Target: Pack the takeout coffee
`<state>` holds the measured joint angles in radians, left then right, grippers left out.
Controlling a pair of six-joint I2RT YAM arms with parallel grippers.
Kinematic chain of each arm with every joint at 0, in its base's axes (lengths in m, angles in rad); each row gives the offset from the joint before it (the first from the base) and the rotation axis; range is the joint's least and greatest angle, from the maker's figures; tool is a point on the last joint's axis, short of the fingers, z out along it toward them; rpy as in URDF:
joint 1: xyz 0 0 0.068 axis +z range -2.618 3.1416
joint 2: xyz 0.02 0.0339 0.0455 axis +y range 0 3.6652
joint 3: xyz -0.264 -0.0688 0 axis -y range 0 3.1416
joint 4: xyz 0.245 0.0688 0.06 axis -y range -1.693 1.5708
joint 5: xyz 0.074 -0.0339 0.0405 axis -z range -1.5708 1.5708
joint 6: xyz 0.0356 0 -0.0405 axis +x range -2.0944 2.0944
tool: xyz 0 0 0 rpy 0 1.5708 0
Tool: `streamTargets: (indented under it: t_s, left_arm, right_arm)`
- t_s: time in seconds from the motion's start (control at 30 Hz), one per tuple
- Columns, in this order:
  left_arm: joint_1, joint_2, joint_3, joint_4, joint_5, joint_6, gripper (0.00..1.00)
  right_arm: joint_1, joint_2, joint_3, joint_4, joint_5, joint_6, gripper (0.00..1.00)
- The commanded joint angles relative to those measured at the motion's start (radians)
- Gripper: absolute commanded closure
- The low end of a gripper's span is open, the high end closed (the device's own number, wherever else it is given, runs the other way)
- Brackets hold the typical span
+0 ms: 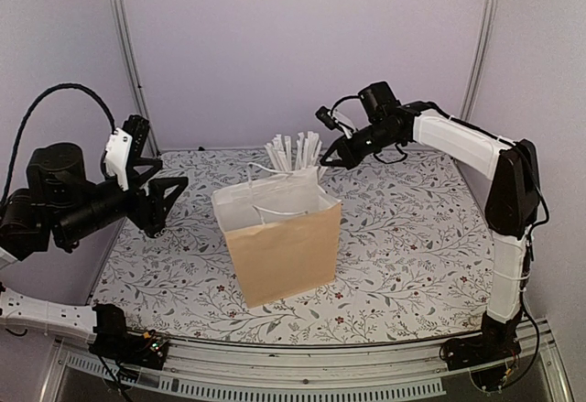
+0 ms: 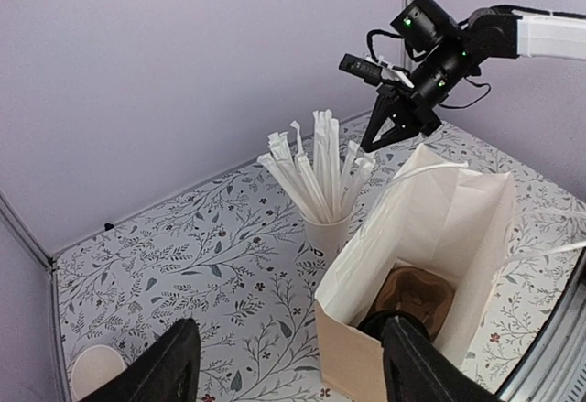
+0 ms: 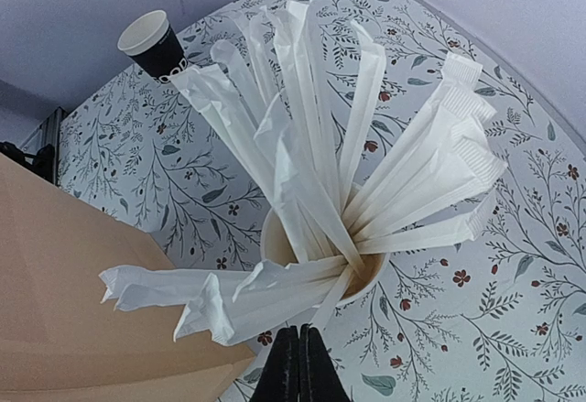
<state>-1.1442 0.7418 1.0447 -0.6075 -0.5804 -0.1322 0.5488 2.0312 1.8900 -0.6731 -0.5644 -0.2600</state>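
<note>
The brown paper bag stands mid-table, the white cup of straws just behind it. The right gripper hangs over the straws, fingers pressed together, while the left gripper is spread wide. The black cup stands upright on the table, well beyond the straws from the right gripper, nearer the left one.
</note>
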Motion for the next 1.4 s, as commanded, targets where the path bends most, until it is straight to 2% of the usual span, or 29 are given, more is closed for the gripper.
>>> streamTargets:
  t_s: [0.0,0.4,0.53,0.63,0.7,0.83,0.93,1.03,1.17,1.37]
  left_arm:
    - [0.015,0.001,-0.022,0.033,-0.036,-0.001,0.29]
    - [0.060,-0.036,-0.097,0.104,-0.125,0.046,0.20]
    - [0.114,-0.033,-0.160,0.180,-0.146,0.090,0.18]
    - [0.197,-0.033,-0.221,0.240,-0.126,0.112,0.18]
    - [0.268,-0.035,-0.253,0.275,-0.091,0.114,0.19]
    - [0.429,-0.044,-0.328,0.364,0.048,0.097,0.20]
    - [0.505,-0.041,-0.390,0.435,0.154,0.088,0.21]
    - [0.543,-0.020,-0.390,0.455,0.222,0.082,0.21]
    - [0.561,-0.019,-0.391,0.459,0.254,0.082,0.22]
    - [0.564,-0.048,-0.407,0.460,0.249,0.077,0.22]
  right_arm:
    - [-0.004,-0.098,0.027,-0.017,-0.026,0.011,1.00]
    - [-0.004,-0.406,0.089,-0.079,0.139,-0.020,1.00]
    - [-0.004,-0.511,0.066,-0.067,0.209,-0.043,1.00]
    - [-0.005,-0.577,0.057,-0.061,0.233,-0.066,1.00]
    - [-0.005,-0.613,0.047,-0.066,0.194,-0.094,1.00]
    - [-0.005,-0.688,0.047,-0.143,-0.026,-0.168,1.00]
    - [-0.006,-0.726,0.010,-0.209,-0.166,-0.229,1.00]
    - [-0.006,-0.758,-0.035,-0.276,-0.273,-0.280,1.00]
    - [-0.006,-0.746,-0.048,-0.355,-0.343,-0.337,1.00]
    - [0.018,-0.628,-0.009,-0.504,-0.414,-0.411,1.00]
